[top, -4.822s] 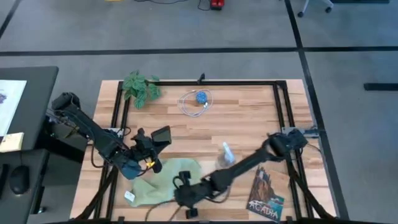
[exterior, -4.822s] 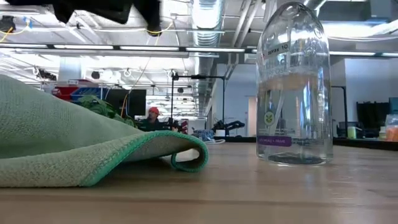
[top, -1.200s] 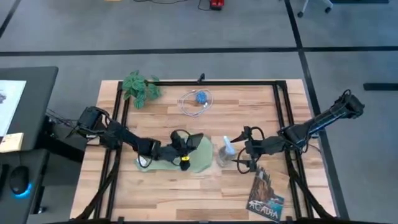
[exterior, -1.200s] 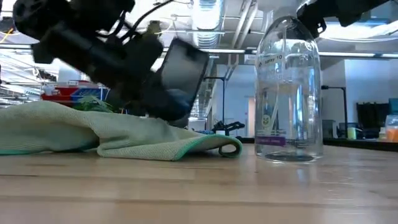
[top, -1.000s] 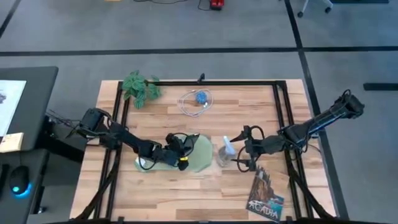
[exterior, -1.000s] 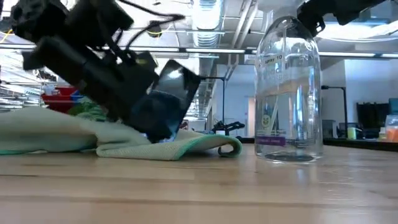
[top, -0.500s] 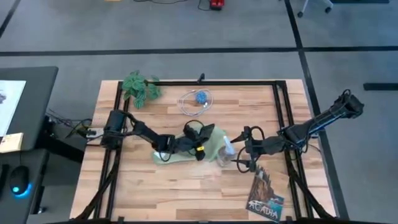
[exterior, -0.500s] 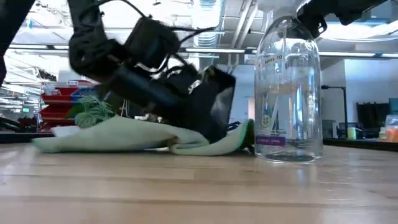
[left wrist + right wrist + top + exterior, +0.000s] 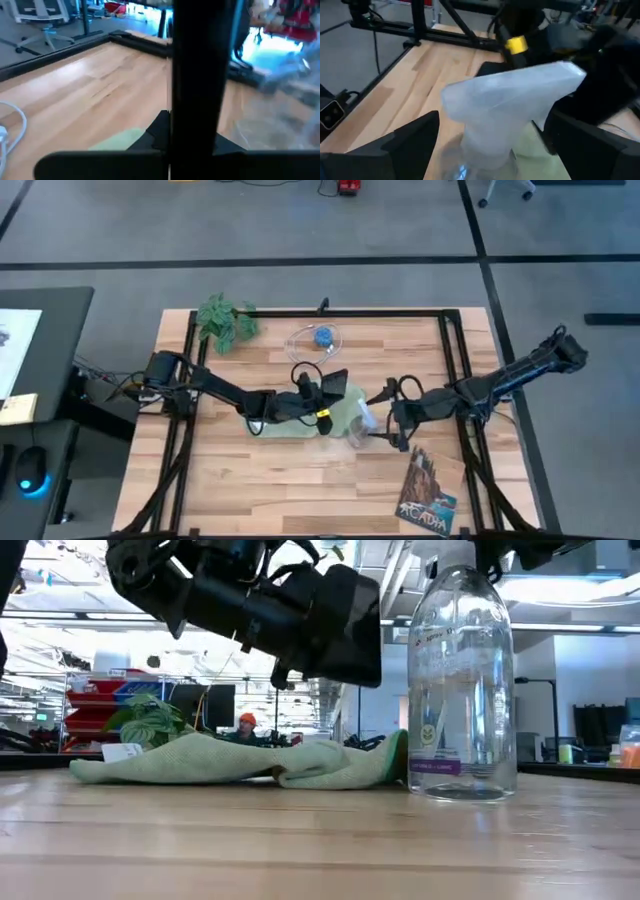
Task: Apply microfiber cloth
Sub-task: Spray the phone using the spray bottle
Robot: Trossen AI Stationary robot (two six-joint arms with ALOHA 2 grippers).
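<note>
High view: left gripper (image 9: 322, 395) has lifted the black phone (image 9: 333, 383) off the microfiber cloth (image 9: 300, 423), clamping it; right gripper (image 9: 385, 423), jaws wide, straddles the spray bottle (image 9: 362, 421).

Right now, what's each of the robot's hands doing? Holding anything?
Left hand: shut on the black phone, lifted above the cloth.
Right hand: open around the spray bottle's head, not yet gripping.

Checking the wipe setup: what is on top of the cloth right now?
Nothing rests on the cloth; the left gripper holds a black phone above it. The bottle hides its far end.
</note>
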